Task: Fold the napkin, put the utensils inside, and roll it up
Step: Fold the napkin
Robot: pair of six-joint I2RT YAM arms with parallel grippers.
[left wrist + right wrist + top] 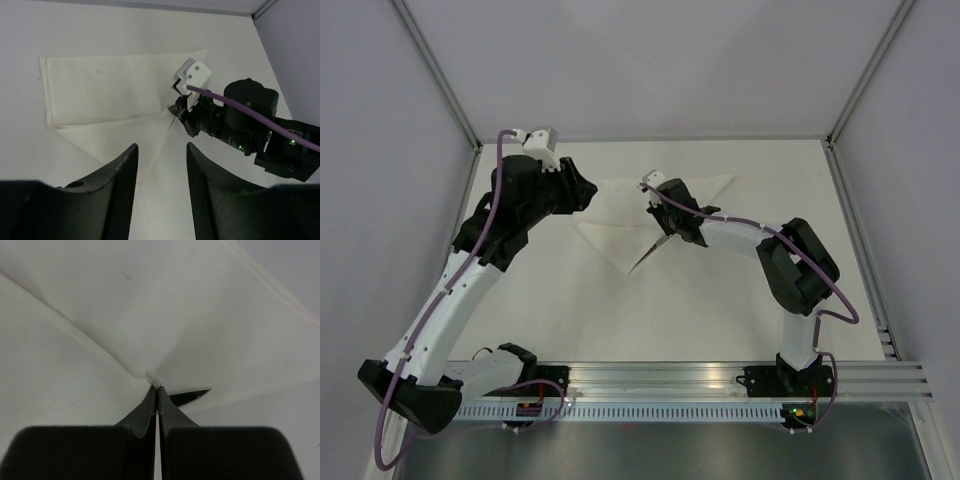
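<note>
Napkin (620, 212): white, folded, creased, upper centre of table (720, 310). Right claw (156, 386) clenched on napkin's edge, pinching small peak. Left claw (161, 150) partly open, at napkin's left corner.

Napkin (620, 205) flat on worktop (720, 310), upper centre of top view. Left gripper (162, 147) at its left edge, above it. Right gripper (158, 390) at its middle, jaws pinching a fold.

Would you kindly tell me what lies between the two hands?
Only napkin lies between left hand and right hand, seen in the left wrist view.
</note>
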